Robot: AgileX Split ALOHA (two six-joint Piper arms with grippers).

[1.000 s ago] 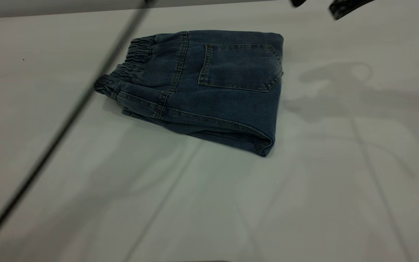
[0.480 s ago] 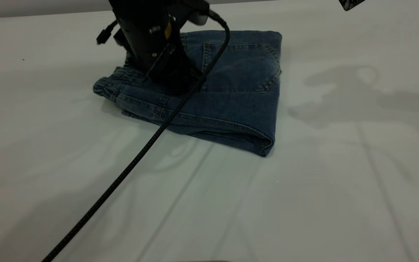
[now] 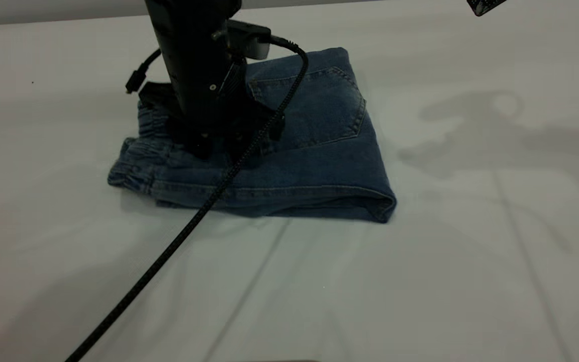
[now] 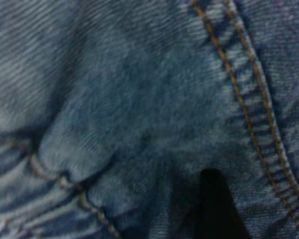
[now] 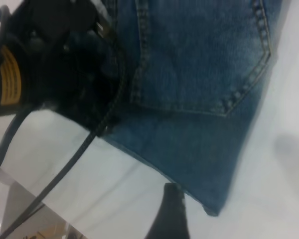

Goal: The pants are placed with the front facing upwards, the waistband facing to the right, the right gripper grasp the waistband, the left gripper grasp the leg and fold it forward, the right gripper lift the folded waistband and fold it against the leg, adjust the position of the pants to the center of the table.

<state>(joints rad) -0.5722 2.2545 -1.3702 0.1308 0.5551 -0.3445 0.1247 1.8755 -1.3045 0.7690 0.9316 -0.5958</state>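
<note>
The pants [image 3: 314,166] lie folded into a compact blue denim block on the table [image 3: 470,251], back patch pocket [image 3: 314,108] upward. The gathered waistband [image 3: 133,168] forms the block's left end. My left gripper [image 3: 219,146] stands upright, pressed down onto the denim just right of the waistband; its wrist view is filled with cloth and tan stitching [image 4: 244,109]. My right gripper [image 3: 485,6] hangs high at the far right corner, away from the pants. Its wrist view looks down on the pocket [image 5: 199,55], the folded corner [image 5: 212,209] and the left arm [image 5: 50,59].
A black braided cable [image 3: 169,251] runs from the left arm across the pants' front edge and down to the near left of the table. Bare tabletop surrounds the pants on every side; shadows of the arms fall on the right.
The left gripper came down onto the pants, then dragged them nearer and leftwards, turning the block. The right gripper stayed at the far right corner.
</note>
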